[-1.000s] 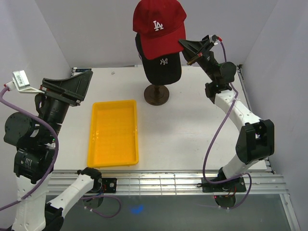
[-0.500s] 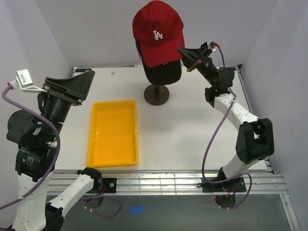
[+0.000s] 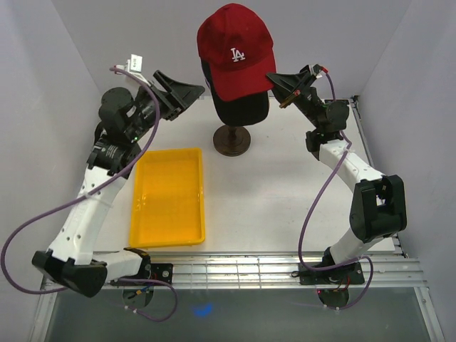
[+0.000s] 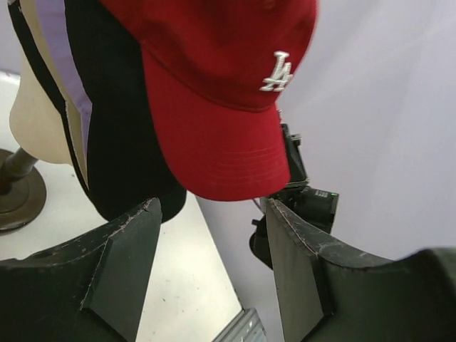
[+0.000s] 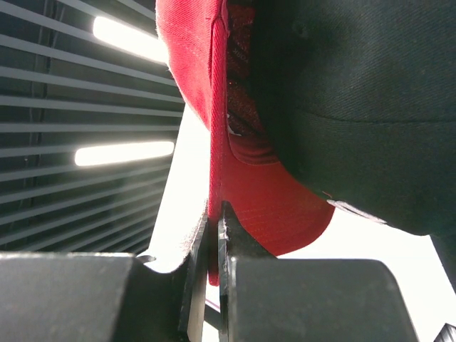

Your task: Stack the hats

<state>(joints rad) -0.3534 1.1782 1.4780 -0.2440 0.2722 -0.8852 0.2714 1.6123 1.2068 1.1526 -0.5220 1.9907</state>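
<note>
The top external camera looks down from above and behind the arm bases, far enough back to take in the whole white table [image 3: 285,192], the yellow tray [image 3: 168,235] and the red LA cap [image 3: 235,50] at the far side. The right wrist camera, behind the right gripper [image 5: 216,222], looks steeply up from just under the cap's brim toward ceiling lights [image 5: 125,153]. The left wrist camera looks out through the left gripper [image 4: 211,206], close to the brim's front, facing the right gripper beyond. All three share the red LA cap
</note>
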